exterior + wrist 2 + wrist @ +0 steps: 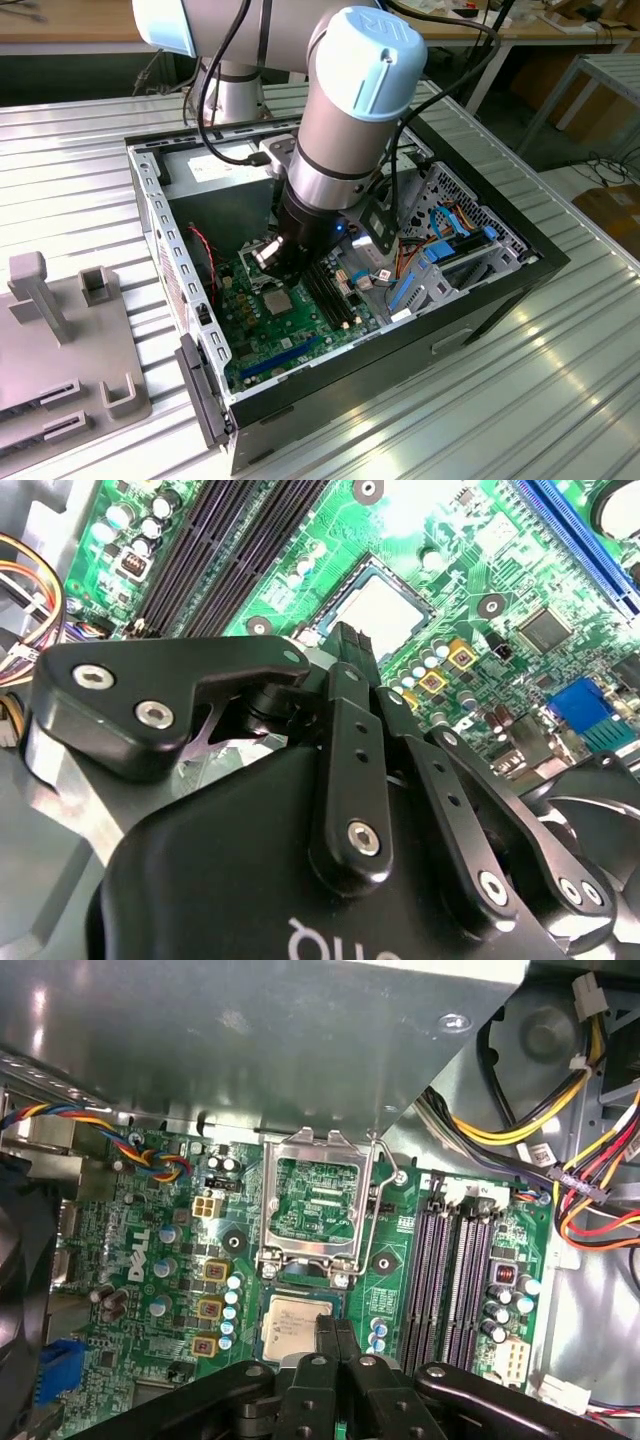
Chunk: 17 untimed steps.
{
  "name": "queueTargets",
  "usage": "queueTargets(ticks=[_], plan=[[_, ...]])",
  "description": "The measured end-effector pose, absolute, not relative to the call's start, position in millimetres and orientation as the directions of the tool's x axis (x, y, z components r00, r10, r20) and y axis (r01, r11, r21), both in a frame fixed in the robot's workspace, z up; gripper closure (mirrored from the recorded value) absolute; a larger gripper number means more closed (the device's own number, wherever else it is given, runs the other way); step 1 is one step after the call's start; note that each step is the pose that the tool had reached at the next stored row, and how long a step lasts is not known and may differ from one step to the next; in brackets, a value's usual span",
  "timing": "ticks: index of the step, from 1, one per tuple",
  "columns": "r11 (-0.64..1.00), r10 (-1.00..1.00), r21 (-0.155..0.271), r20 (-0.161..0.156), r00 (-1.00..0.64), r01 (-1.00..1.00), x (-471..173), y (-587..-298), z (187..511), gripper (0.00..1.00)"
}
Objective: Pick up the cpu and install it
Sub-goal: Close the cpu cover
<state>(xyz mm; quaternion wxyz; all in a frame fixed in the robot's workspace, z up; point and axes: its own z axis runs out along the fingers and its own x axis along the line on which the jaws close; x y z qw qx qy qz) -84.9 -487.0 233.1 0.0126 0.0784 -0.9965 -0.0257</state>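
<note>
A ribbed metal surface (pixel 560 400) carries an open computer case (pixel 400 352), with a grey moulded fixture (pixel 60 340) standing close beside it toward the exterior view's left. The arm (pixel 350 110) reaches down into the case, over the green motherboard (pixel 150 1260).

The cpu (pixel 298 1325) lies flat in its socket, silver face up. It also shows in the second wrist view (pixel 385 612) and, small, in the exterior view (pixel 279 300). Just beside it the hinged metal load frame (pixel 315 1205) stands swung up and open, green board visible through its square window. The long black memory slots (pixel 455 1270) run alongside the socket, and a bundle of yellow, red and black wires (pixel 590 1190) hangs near the case wall.

The tool (pixel 335 1322) hangs right at the edge of the cpu, as the second wrist view also shows (pixel 352 630). Its two black fingers (pixel 325 1338) are pressed flat together with nothing between them (only a thin seam separates them). Whether the tips actually touch the chip cannot be told.
</note>
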Motion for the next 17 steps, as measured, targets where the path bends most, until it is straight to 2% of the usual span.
queueTargets(ticks=[17], plan=[[0.967,-0.249,0.053,0.019,-0.968,-0.248,-84.6,-485.5,233.1,0.89]])
